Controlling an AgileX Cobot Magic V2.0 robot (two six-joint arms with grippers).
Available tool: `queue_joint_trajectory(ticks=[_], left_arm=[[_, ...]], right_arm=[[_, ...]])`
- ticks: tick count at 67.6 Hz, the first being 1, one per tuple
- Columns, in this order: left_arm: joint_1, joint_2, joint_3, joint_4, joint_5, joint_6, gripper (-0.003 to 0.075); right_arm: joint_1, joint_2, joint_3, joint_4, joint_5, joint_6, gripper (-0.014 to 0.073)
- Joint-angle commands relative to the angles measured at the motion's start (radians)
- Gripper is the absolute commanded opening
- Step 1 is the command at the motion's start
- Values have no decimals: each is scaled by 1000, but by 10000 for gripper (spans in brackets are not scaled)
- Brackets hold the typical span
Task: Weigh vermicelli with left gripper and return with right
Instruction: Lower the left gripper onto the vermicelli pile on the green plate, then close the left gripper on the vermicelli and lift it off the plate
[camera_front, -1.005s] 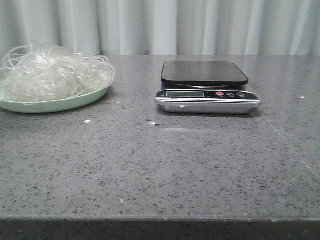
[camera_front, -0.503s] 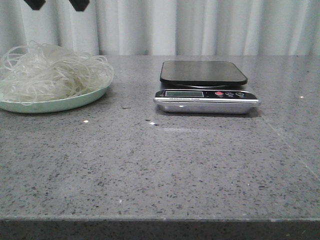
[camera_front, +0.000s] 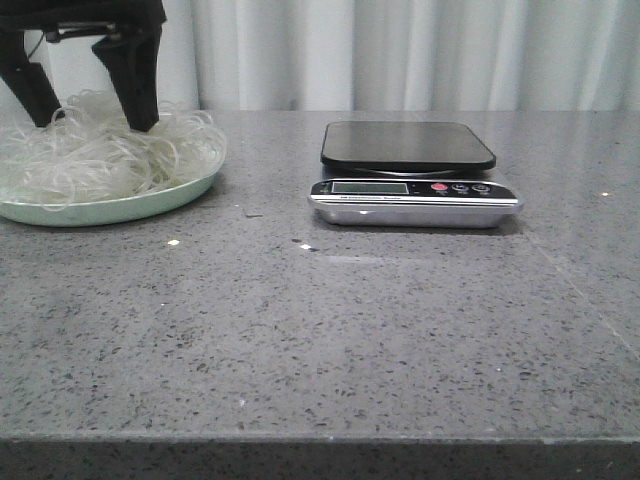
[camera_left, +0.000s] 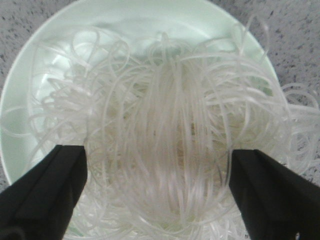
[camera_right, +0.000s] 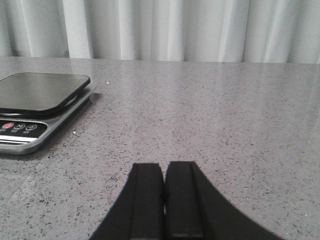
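Note:
The vermicelli (camera_front: 110, 150) is a loose tangle of translucent white strands on a pale green plate (camera_front: 110, 208) at the table's far left. My left gripper (camera_front: 90, 115) is open, its two black fingers straddling the top of the tangle. In the left wrist view the vermicelli (camera_left: 165, 150) fills the gap of the left gripper (camera_left: 160, 170), with the plate (camera_left: 30, 85) beneath. My right gripper (camera_right: 164, 170) is shut and empty, low over the bare tabletop to the right of the scale; it is out of the front view.
A kitchen scale (camera_front: 410, 175) with a black platform and silver base stands at the table's middle back; it also shows in the right wrist view (camera_right: 35, 102). White curtains hang behind the grey speckled table (camera_front: 350, 340).
My left gripper has come down from above the front view's top edge onto the vermicelli, fingers spread around it. The tangle looks slightly pressed down. The scale has not moved.

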Motion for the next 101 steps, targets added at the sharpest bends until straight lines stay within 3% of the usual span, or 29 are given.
queue_joint_trajectory(ticks=[1, 13, 19, 23, 28, 51, 73, 101], left_arm=[[3, -26, -35, -13, -2, -12, 556], [3, 15, -35, -15, 40, -12, 384], [3, 32, -35, -15, 58, -12, 251], [3, 34, -35, -15, 59, -5, 122], [3, 34, -41, -15, 54, -3, 154], [-19, -49, -163, -15, 23, -3, 134], [-107, -109, -360, -18, 39, -3, 134], [-241, 55, -568, -94, 39, -12, 134]], right_arm=[[0, -15, -8, -1, -87, -8, 151], [0, -15, -8, -1, -87, -8, 151], [0, -15, -8, -1, -87, -8, 151], [0, -15, -8, -1, -87, -8, 151], [0, -15, -8, -1, -87, -8, 151], [0, -15, -8, -1, -87, -8, 151], [0, -15, -8, -1, -87, -8, 151], [2, -15, -8, -1, -87, -8, 151]])
